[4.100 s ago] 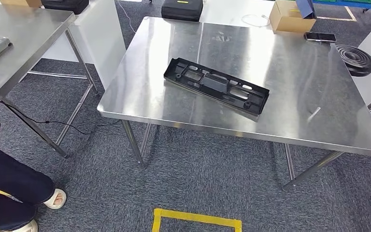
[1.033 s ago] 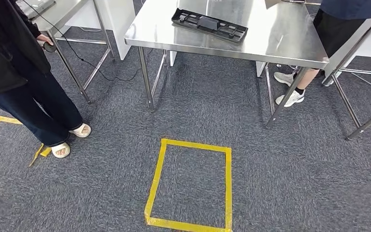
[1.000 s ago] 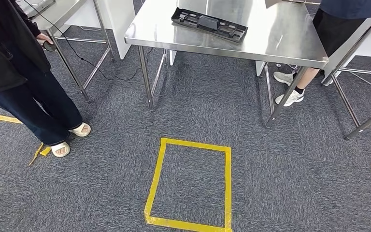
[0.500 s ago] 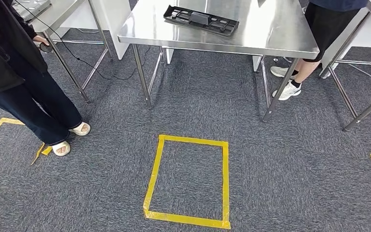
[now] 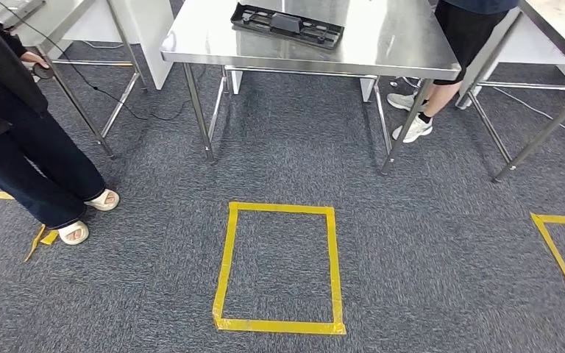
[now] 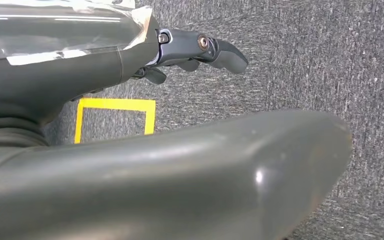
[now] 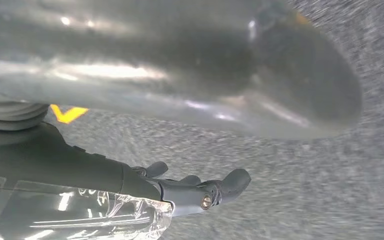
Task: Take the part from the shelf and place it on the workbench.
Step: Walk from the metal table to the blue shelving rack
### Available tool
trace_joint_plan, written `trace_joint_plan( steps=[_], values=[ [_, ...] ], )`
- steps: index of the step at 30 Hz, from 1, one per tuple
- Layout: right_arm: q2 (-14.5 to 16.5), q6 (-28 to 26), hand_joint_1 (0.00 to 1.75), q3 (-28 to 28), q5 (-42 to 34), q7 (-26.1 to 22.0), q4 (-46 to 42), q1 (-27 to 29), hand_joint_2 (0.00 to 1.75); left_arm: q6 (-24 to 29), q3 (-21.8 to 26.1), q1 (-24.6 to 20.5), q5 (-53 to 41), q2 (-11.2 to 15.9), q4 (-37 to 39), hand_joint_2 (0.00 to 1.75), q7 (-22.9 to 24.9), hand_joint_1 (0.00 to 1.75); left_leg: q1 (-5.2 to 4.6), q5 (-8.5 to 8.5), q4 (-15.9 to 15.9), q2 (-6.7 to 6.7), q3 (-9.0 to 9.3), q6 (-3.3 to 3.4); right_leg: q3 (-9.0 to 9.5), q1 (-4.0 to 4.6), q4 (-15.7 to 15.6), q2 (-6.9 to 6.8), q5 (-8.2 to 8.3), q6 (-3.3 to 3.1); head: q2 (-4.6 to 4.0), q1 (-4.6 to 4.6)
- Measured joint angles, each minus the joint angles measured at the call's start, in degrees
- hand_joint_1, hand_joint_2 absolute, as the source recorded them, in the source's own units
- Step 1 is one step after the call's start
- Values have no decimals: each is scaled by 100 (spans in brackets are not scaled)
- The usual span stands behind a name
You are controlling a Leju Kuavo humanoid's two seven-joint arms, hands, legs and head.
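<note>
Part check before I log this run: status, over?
Left hand and right hand empty, fingers loose over carpet. Black part lies on the workbench. Person's legs stand left of it.

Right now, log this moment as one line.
part: on workbench | left hand: empty | right hand: empty | person: standing left

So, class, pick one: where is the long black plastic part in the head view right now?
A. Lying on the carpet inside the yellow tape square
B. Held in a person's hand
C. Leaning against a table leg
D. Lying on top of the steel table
D. The black part lies flat on the steel table, well beyond the yellow tape square on the carpet.
</note>
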Motion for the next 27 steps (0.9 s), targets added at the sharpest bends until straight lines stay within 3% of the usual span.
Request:
trace_joint_plan(
  steps=[1, 3, 5, 6, 8, 10, 13, 14, 15, 16, 17, 19, 21, 22, 24, 26, 27],
  values=[
    [1, 2, 0, -3, -4, -4, 0, 10, 0, 0, 1, 0, 2, 0, 0, 0, -5, 0, 0, 5, 2, 45, -4, -4, 98, -6, -133, -20, 70, 47, 0, 4],
    [-3, 4, 0, -7, -4, -14, 0, 9, 0, 0, 1, -2, 2, -1, 0, 0, -19, 0, -1, 11, 6, 136, 6, -26, 562, -14, -921, -151, 337, 140, 0, 15],
    [-3, 6, 0, -12, -3, -19, 0, -14, 0, -1, -1, -8, 2, -1, 0, 0, -35, 0, -28, 7, 16, 214, 16, -76, 902, 13, -1567, -298, 514, 129, 0, 20],
    [0, 6, 0, -17, -4, -20, 0, -20, 0, -1, -1, -13, 2, 0, 0, 0, -42, 0, -39, 7, 20, 243, 18, -107, 943, 31, -1674, -328, 533, 90, 0, 16],
    [4, 7, 0, -39, -7, -21, 0, -14, 0, -2, 1, -23, 2, 2, 0, 0, -52, 0, -36, 10, 20, 286, 22, -174, 912, 45, -1679, -253, 559, 0, 0, 4],
    [16, 7, 0, -68, -14, -21, 0, -7, 0, -3, 1, -33, 2, 2, 0, 0, -57, 0, -10, -117, 164, 167, -36, -249, 915, 7, -1690, -181, 599, -82, 0, -3],
    [26, 9, 0, -86, -18, -28, 0, -24, 0, -2, 1, -29, 2, 5, 0, 0, -60, 0, 11, -701, 1129, -114, -460, -311, 884, -12, -1694, -77, 655, -189, 0, -19],
    [28, 14, 0, -88, -18, -33, 0, -24, 0, -2, 1, -25, 2, 8, 0, 0, -60, 0, 12, -833, 1462, -142, -609, -319, 869, -6, -1692, -36, 664, -202, 0, -19],
    [31, 19, 0, -91, -18, -37, 0, -20, 0, -3, 2, -21, 2, 11, 0, 0, -60, 0, 16, -852, 1629, -152, -681, -324, 861, -3, -1690, 11, 669, -204, 0, -20],
    [35, 24, 0, -92, -18, -38, 0, -16, 0, -4, 2, -19, 2, 13, 0, 0, -60, 0, 23, -763, 1593, -158, -654, -325, 860, -3, -1686, 63, 673, -204, 0, -21],
    [41, 27, 0, -93, -18, -39, 0, -15, 0, -6, 2, -19, 0, 15, 0, 0, -60, 0, 36, -585, 1345, -175, -525, -323, 865, -7, -1680, 118, 675, -199, 0, -21],
    [52, 28, 0, -93, -21, -39, 0, -29, 0, -9, 1, -22, -5, 20, 0, 0, -60, 0, 78, -225, 591, -380, -146, -312, 852, 1, -1643, 229, 672, -180, 0, -27],
    [56, 28, 0, -93, -24, -39, 0, -58, 0, -10, -1, -27, -14, 22, 0, 0, -60, 0, 92, -112, 159, -572, 45, -291, 781, 19, -1601, 333, 682, -119, 0, -29],
    [57, 28, 0, -93, -25, -39, 0, -65, 0, -11, -1, -28, -17, 24, 0, 0, -60, 0, 77, -128, 117, -585, 48, -269, 742, 18, -1594, 383, 695, -72, 0, -29],
    [56, 28, 0, -95, -26, -39, 1, -53, 0, -11, 0, -35, -22, 23, 0, 0, -61, 0, 59, -93, 77, -468, 39, -190, 664, 0, -1588, 417, 718, 14, 0, -28],
    [60, 28, 0, -96, -27, -39, 2, -48, 0, -11, 0, -46, -25, 20, 0, 0, -62, 0, 64, -46, 23, -338, 43, -102, 497, 8, -1325, 226, 579, 25, 0, -6],
    [61, 28, 0, -96, -27, -39, 2, -56, 0, -11, -1, -50, -25, 19, 0, 0, -62, 0, 60, -33, 10, -264, 39, -75, 350, 7, -1017, 98, 428, 3, 0, 7]
  ],
)
